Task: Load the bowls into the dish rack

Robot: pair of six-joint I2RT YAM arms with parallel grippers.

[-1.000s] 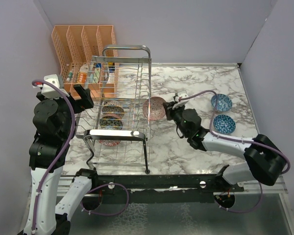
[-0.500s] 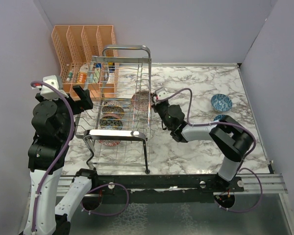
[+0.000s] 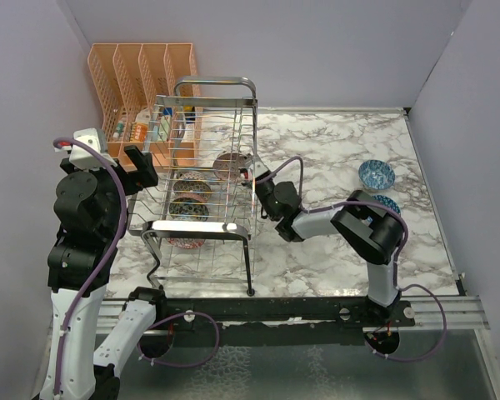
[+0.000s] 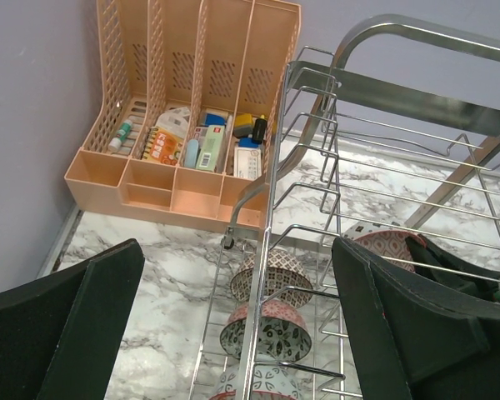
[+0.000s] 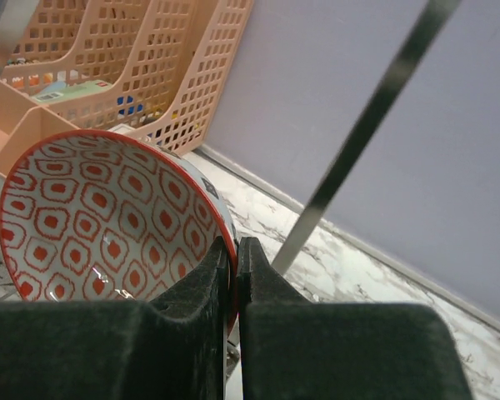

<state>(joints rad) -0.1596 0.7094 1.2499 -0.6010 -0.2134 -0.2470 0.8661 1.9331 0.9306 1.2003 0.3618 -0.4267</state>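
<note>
The chrome dish rack [image 3: 215, 81] stands at the table's left and holds three patterned bowls in a row [image 3: 193, 180] [image 3: 189, 207] [image 3: 186, 242]. They also show in the left wrist view [image 4: 273, 275]. My right gripper [image 3: 248, 173] is shut on the rim of the pink-red bowl [image 3: 231, 167] and holds it tilted at the rack's right side, among the wires. In the right wrist view the jaws [image 5: 236, 246] pinch that rim [image 5: 108, 217]. My left gripper [image 3: 137, 167] is open and empty, raised left of the rack [image 4: 237, 250]. Two blue bowls [image 3: 376, 174] [image 3: 390, 202] sit at the right.
An orange slotted organizer [image 3: 142, 75] with small items stands behind the rack against the back wall. Purple walls close in the left, back and right. The rack's tall handle bars [image 4: 417, 37] rise near both grippers.
My right gripper has carried the pink-red bowl leftward from the open marble into the rack's right side. The left arm has not moved.
</note>
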